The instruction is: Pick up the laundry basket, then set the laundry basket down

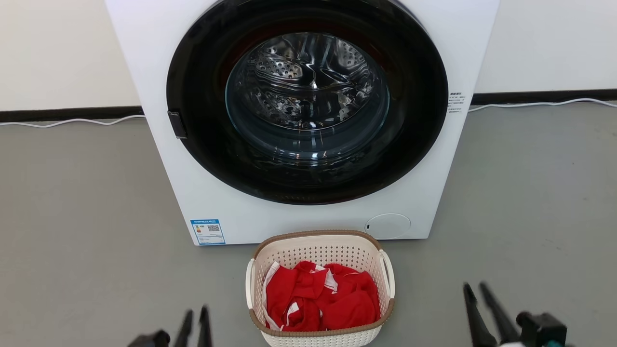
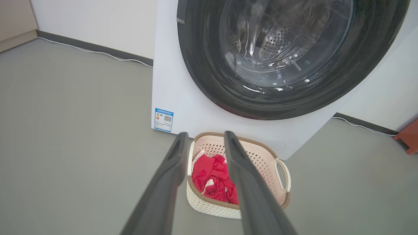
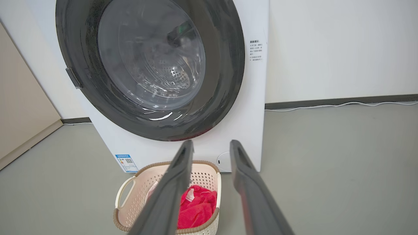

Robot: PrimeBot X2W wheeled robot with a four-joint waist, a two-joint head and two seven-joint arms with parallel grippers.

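Note:
The laundry basket (image 1: 318,251), cream-white and perforated with a brown rim and white side loop handles, stands on the grey floor right in front of the washing machine. Red clothes (image 1: 323,301) lie in it. My left gripper (image 1: 196,311) hangs to the basket's left, apart from it, open with nothing between its fingers. On the basket's right, further off, my right gripper (image 1: 475,286) is open and empty as well. The left wrist view looks past the left gripper (image 2: 205,133) down onto the basket (image 2: 261,160). In the right wrist view the right gripper (image 3: 211,142) stands to the right of the basket (image 3: 137,195).
A white front-loading washing machine (image 1: 144,48) with a dark round glass door rises just behind the basket. A white cable (image 1: 72,121) runs along the baseboard. A reddish-brown object (image 2: 408,137) sits on the floor to the machine's right. Grey floor spreads on both sides.

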